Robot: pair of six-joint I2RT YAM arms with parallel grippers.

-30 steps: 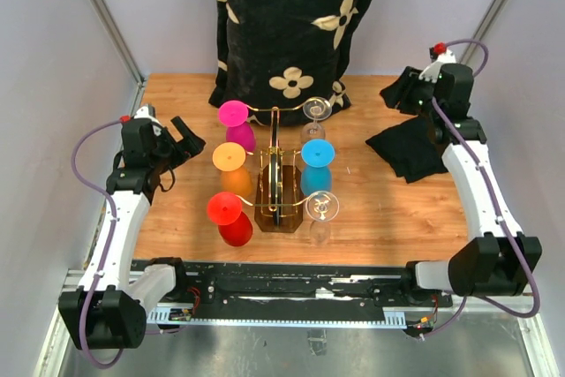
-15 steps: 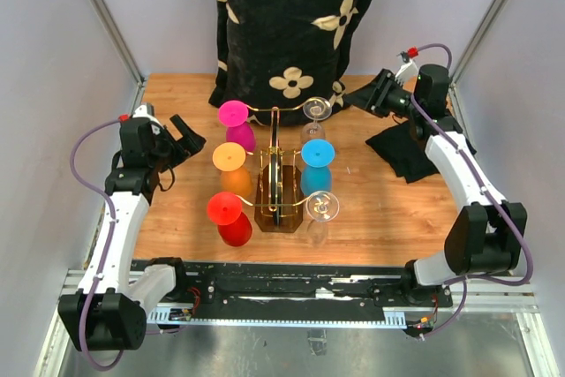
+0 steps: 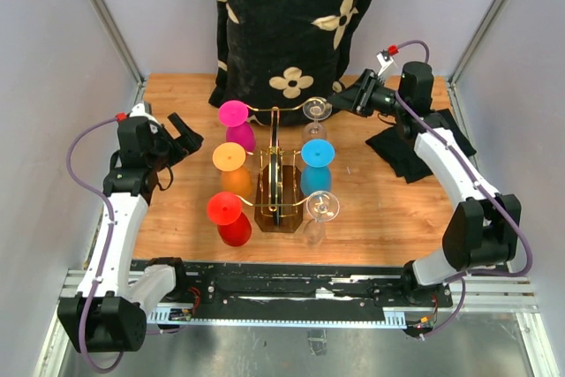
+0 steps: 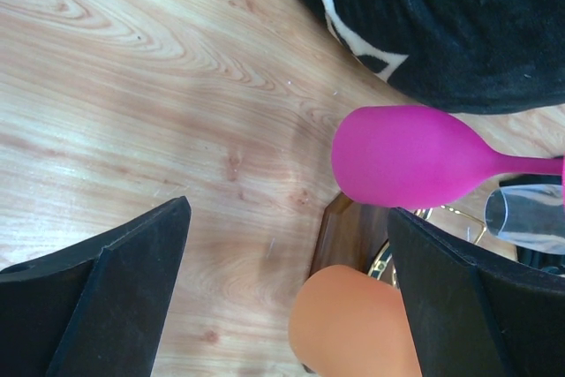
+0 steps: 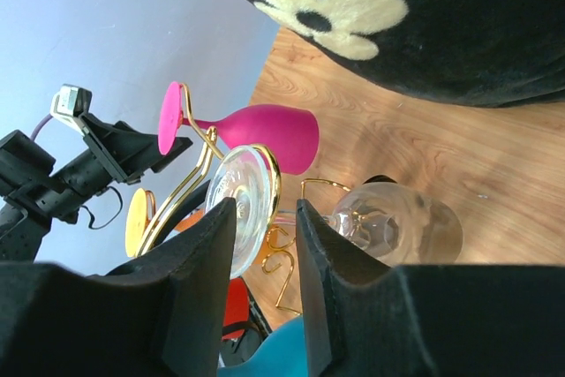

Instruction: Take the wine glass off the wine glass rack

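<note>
Top view: the wine glass rack (image 3: 276, 193) stands mid-worktop (image 3: 388, 214), with six glasses hung bowl-down by their feet on the scroll arms, three to a side. That leaves each stem reachable from the side.

- The clear wine glass (image 3: 316, 113) hangs at about 1 o'clock from the rack's centre, on the far right-hand arm. It is judged the target because the right gripper (image 3: 339, 102) is levelled at it from 2 o'clock.
- The right fingers (image 5: 190, 289) are set apart by a narrow gap, much narrower than the foot, presumably sized to take the foot rim or stem. Contact with the glass cannot be told.
- The left gripper (image 3: 182, 138) is parked at 9 o'clock, well apart from the rack, with its fingers spread wide and nothing between them. It is probably kept clear of the coloured glasses.

Views compared:
- Only the right wrist view shows the clear foot sitting just past the fingertips, with the gold wire curling round it. The bowl hangs free at 4 o'clock of the foot. The top view gives the approach line only.
- The left wrist view shows the magenta glass (image 4: 406, 169) and an orange glass (image 4: 353, 328) lying ahead of its fingers, untouched.
- Flower-print black fabric (image 3: 291, 24) at 12 o'clock and a dark cloth (image 3: 402, 154) at 3 o'clock are seen only in part, even in the top view.
</note>
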